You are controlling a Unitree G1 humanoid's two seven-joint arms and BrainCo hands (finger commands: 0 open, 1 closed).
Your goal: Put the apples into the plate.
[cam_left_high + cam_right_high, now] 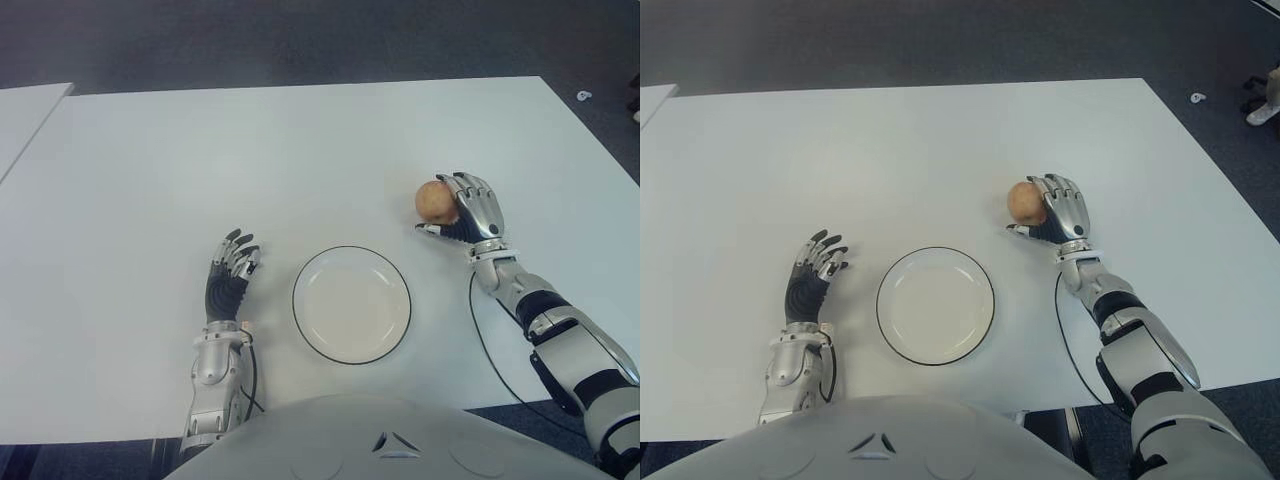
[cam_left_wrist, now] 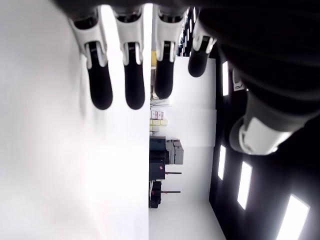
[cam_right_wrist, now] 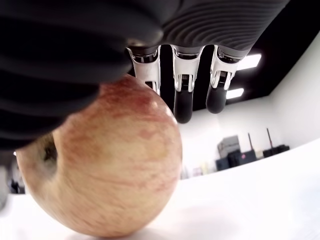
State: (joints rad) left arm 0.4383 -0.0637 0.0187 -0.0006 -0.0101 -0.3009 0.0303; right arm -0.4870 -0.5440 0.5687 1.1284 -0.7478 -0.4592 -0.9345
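Note:
One reddish-yellow apple (image 1: 434, 200) sits right of the middle of the white table, up and to the right of the plate. My right hand (image 1: 463, 208) is closing around it from the right. The apple (image 3: 102, 165) presses into the palm, the fingers (image 3: 182, 95) curve over its top and the thumb lies along its near side. Its underside is at the table surface. The white plate (image 1: 352, 303), rimmed in black, lies near the front edge with nothing in it. My left hand (image 1: 232, 262) shows left of the plate, fingers (image 2: 134, 75) spread and holding nothing.
The white table (image 1: 250, 160) stretches wide behind and to the left. A second white table edge (image 1: 25, 110) shows at the far left. A black cable (image 1: 485, 345) runs along my right forearm. Dark floor lies beyond the far edge.

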